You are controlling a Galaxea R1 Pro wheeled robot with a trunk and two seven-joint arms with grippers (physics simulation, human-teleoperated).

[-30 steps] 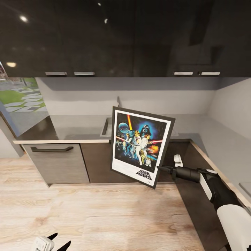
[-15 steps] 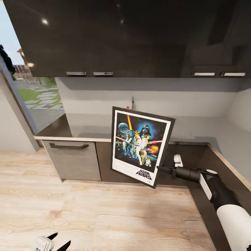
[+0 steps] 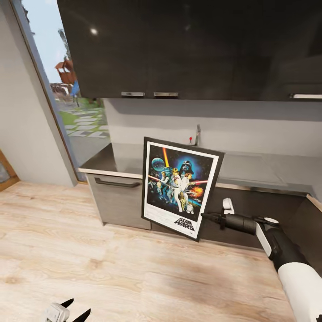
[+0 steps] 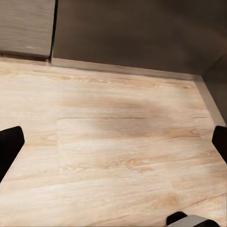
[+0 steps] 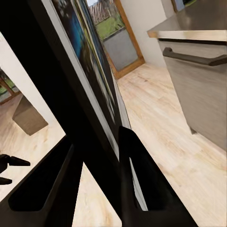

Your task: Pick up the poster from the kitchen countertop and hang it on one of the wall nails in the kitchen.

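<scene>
The Star Wars poster (image 3: pixel 181 188), black-framed with a white border, hangs upright and slightly tilted in the air in front of the base cabinets. My right gripper (image 3: pixel 203 216) is shut on its lower right edge. In the right wrist view the poster (image 5: pixel 85 61) runs edge-on between the two dark fingers (image 5: pixel 137 175). Behind it lies the grey kitchen countertop (image 3: pixel 250 167) with its chrome tap (image 3: pixel 197 133) and red knob. The poster partly hides the sink. Low at the left, my left gripper (image 3: pixel 74 308) is open over bare wooden floor, its black fingertips (image 4: pixel 9 146) wide apart.
Dark glossy wall cabinets (image 3: pixel 192 49) hang over the counter. A grey drawer front with a black handle (image 3: pixel 117 182) sits under the counter's left end. A tall window (image 3: pixel 67 89) and a grey wall stand at the left. Wooden floor (image 3: pixel 112 268) spreads in front.
The camera has swung left: counter, tap and cabinets slid right in the picture and the window came into view. Poster and right gripper keep their place in the picture, so they moved with it.
</scene>
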